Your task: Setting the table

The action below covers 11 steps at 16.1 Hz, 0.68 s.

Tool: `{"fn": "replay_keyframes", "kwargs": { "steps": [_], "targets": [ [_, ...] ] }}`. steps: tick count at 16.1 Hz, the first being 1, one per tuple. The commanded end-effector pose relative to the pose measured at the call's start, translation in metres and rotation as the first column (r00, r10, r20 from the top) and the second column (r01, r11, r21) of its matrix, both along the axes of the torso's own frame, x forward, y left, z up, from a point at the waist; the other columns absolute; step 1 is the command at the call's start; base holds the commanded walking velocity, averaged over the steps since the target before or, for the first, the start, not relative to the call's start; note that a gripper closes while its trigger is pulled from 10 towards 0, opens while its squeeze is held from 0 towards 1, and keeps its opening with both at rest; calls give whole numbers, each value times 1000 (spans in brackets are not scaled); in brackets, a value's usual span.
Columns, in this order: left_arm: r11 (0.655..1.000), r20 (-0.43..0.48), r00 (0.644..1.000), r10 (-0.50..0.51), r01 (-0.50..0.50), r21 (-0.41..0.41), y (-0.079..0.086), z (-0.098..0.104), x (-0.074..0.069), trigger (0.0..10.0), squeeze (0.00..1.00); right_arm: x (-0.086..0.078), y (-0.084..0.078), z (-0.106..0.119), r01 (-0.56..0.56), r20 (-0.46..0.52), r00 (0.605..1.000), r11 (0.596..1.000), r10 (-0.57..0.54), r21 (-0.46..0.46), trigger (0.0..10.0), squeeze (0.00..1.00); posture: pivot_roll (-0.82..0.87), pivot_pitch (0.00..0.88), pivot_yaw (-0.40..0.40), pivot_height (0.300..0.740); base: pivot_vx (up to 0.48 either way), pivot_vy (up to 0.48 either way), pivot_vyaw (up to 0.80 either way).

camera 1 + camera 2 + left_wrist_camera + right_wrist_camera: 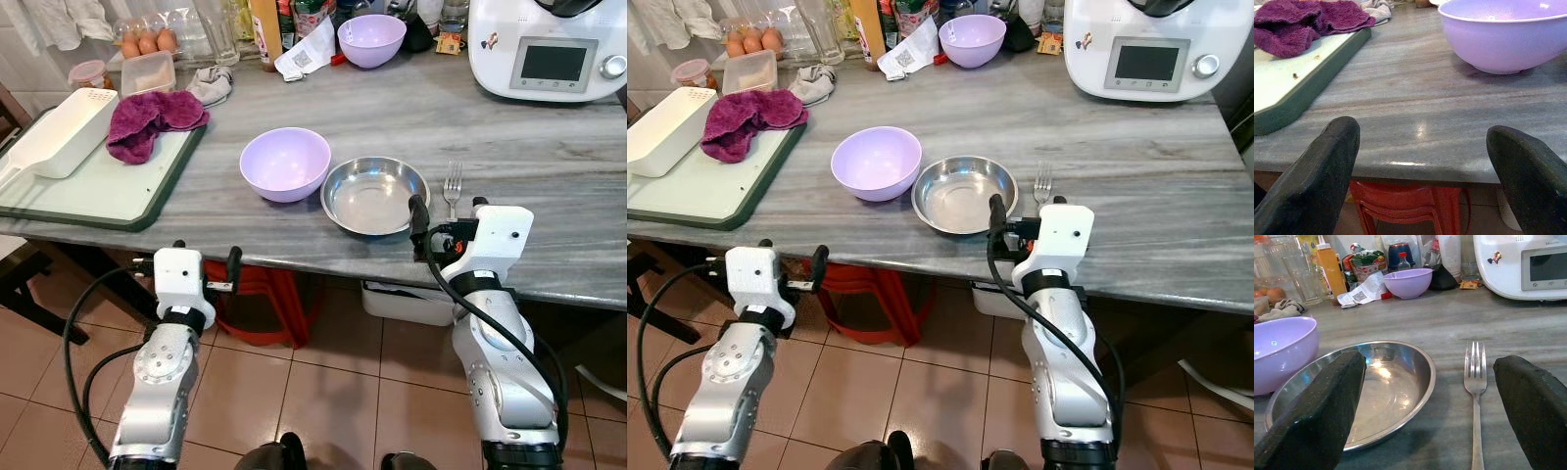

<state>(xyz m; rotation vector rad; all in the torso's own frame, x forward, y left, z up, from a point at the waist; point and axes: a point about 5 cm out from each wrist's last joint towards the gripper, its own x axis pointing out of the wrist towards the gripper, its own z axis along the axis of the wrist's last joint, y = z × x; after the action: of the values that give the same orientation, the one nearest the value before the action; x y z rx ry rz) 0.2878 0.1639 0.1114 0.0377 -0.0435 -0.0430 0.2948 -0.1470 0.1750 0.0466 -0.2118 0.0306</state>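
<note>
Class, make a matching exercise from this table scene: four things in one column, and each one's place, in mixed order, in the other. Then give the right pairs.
Things:
1. fork
2. steel dish
3. purple towel
4. white appliance

Places:
A. on the green-edged board
B. far right end of the table
C. right of the steel dish
D. beside the near lilac bowl

Pairs: 1-C, 2-D, 3-A, 4-B

Shiny metal plate [374, 195] and fork [452, 188], glossy plastic bowl [285, 163], smooth veined stone table [549, 186].
</note>
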Motion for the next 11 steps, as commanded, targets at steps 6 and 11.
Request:
{"fn": "replay_keyframes", "kwargs": {
  "steps": [6, 11],
  "targets": [
    [999, -36, 999, 29, -28, 20, 0, -6, 0, 10000, 0, -1, 1, 1, -18, 2, 1000, 1000, 18, 12, 10000, 0, -92, 170, 105, 740, -125, 0, 0],
    [999, -42, 999, 30, -29, 25, -1, -7, 1, 10000, 0, 0, 0, -6, -10, -16, 1000, 1000, 10, 5, 10000, 0, -95, 168, 100, 740, -281, 0, 0]
  ]
}}
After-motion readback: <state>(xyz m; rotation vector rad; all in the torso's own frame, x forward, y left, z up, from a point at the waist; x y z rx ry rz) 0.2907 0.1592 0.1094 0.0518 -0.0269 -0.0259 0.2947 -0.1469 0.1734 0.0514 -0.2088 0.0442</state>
